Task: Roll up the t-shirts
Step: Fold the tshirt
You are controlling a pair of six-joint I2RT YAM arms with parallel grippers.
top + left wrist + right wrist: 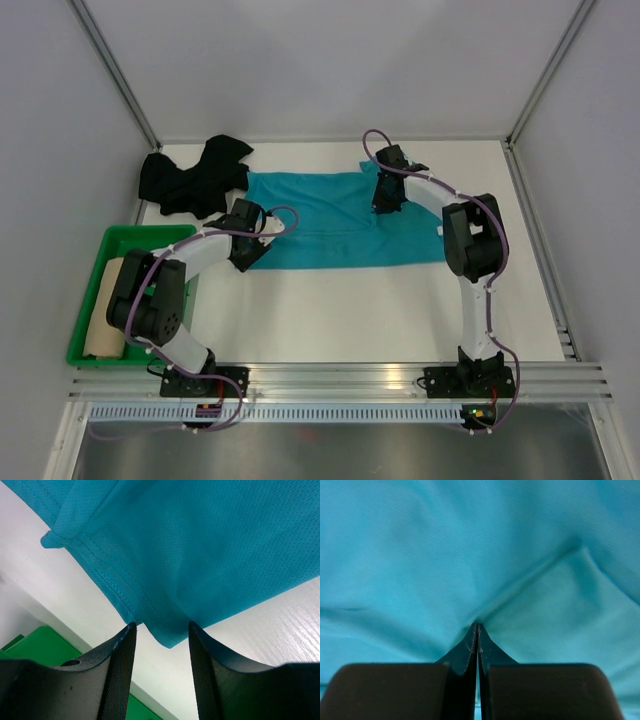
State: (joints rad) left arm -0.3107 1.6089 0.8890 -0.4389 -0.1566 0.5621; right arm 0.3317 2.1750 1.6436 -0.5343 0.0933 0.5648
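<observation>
White table (pixel 400 310) carries the spread teal shirt (pixel 330 225): right gripper (pixel 478 627) pinched shut on its cloth, left gripper (pixel 161 625) open astride a hem corner, which likely needs clamping before rolling.

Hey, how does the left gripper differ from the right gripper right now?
The left gripper is open, the right gripper shut. The left frames the near-left corner of the teal t-shirt without clamping it; the right pinches a pucker of cloth near the middle. Both are down at the same shirt.
</observation>
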